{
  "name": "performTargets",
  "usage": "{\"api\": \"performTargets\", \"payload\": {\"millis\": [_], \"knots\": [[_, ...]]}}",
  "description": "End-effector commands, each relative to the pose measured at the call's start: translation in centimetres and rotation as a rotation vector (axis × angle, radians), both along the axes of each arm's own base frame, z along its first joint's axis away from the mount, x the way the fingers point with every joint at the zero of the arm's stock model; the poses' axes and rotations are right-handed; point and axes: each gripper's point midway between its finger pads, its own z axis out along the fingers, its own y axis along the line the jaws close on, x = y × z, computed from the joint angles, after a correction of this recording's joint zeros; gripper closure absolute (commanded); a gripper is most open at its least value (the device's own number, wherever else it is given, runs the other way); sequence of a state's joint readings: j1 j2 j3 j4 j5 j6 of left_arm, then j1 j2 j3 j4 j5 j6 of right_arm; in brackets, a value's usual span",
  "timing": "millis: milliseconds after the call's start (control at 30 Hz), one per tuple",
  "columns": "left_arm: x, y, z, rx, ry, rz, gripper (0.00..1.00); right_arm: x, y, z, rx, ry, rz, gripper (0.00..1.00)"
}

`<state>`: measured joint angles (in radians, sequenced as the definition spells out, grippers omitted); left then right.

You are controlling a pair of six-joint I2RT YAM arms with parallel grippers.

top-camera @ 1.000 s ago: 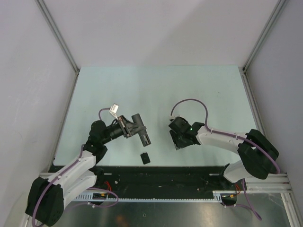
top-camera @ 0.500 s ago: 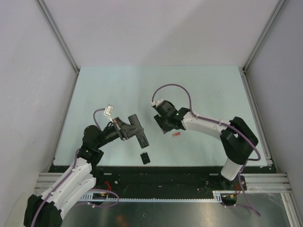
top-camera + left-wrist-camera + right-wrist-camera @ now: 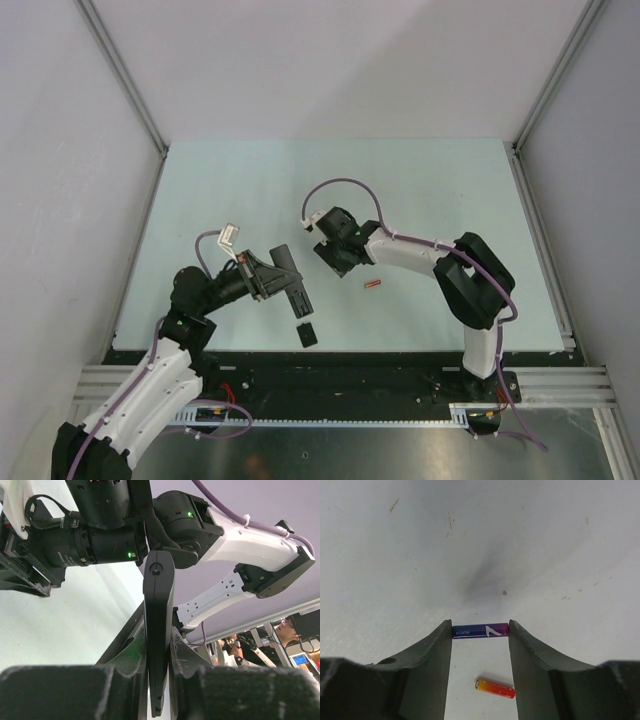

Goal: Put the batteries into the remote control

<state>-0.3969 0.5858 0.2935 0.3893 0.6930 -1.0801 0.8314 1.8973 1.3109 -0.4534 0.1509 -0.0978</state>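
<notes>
Since a second ago my right arm has swung inward from the right side of the table, and my right gripper now sits just beside the far end of the remote control. The red-orange battery is uncovered, lying flat and alone on the table, well clear of both claws. My left arm has pulled back slightly; the remote has barely shifted. The right gripper is narrowed onto the dark blue-purple battery, which is pinched end to end, bridging the gap between the two fingertips. The red-orange one shows on the table below it. My left gripper is clamped on the remote near one end, holding it on edge with the long bar sticking out towards the front edge of the table. The small black cover piece lies on the table near the front edge, just below the remote, so the bay is probably open, but I can't see the bay from any view. I read this as the approach to load the first battery, with nothing seated yet and the second still to fetch. The end-to-end pinch looks risky: the fingertips may block the bay's contacts, or the cell could pop out sideways.
</notes>
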Motion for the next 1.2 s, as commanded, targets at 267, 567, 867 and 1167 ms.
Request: {"api": "performTargets", "payload": {"millis": [267,567,867,1167], "knots": [[-0.6,0.0,1.4,0.000,-0.062,-0.024,1.00,0.0,0.9,-1.0,0.017,0.064,0.142,0.62],[-0.7,0.0,0.9,0.006,-0.057,-0.024,1.00,-0.7,0.8,-2.6,-0.006,0.111,0.132,0.53],[-0.7,0.1,1.1,0.007,-0.061,-0.022,1.00,-0.5,0.4,-1.9,-0.042,0.072,0.090,0.37],[-0.8,0.1,1.2,0.005,-0.062,-0.024,1.00,0.4,0.6,0.5,-0.032,-0.003,0.022,0.34]]}}
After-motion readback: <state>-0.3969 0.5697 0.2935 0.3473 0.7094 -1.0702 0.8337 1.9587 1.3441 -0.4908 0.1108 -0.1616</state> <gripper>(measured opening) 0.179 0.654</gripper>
